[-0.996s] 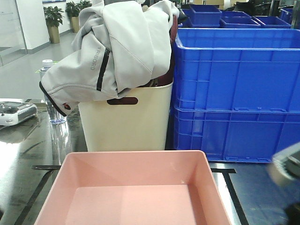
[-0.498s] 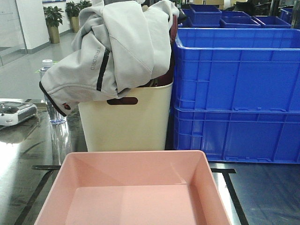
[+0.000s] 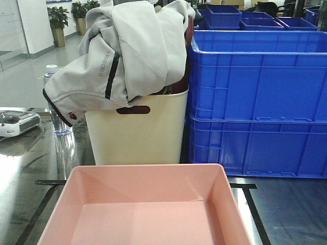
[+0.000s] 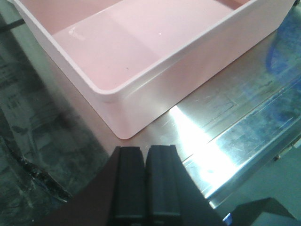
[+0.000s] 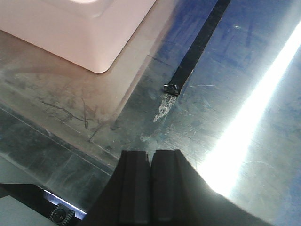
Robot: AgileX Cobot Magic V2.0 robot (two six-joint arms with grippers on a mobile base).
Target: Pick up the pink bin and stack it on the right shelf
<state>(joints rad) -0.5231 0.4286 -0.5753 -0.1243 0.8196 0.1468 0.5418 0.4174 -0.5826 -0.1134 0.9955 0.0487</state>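
The pink bin stands empty on the shiny steel top of the right shelf, at the bottom centre of the front view. Neither gripper shows in that view. In the left wrist view my left gripper is shut on nothing, a short way off a near corner of the pink bin, above the steel top. My right gripper is likewise shut and empty. It hangs over the bare steel, apart from another corner of the bin.
A cream bin draped with a grey jacket stands right behind the pink bin. Stacked blue crates fill the back right. A water bottle and a white device sit at left. Black tape marks the steel.
A blurred gripper at the right edge of the front view earlier has left that view. The pink bin has not moved.
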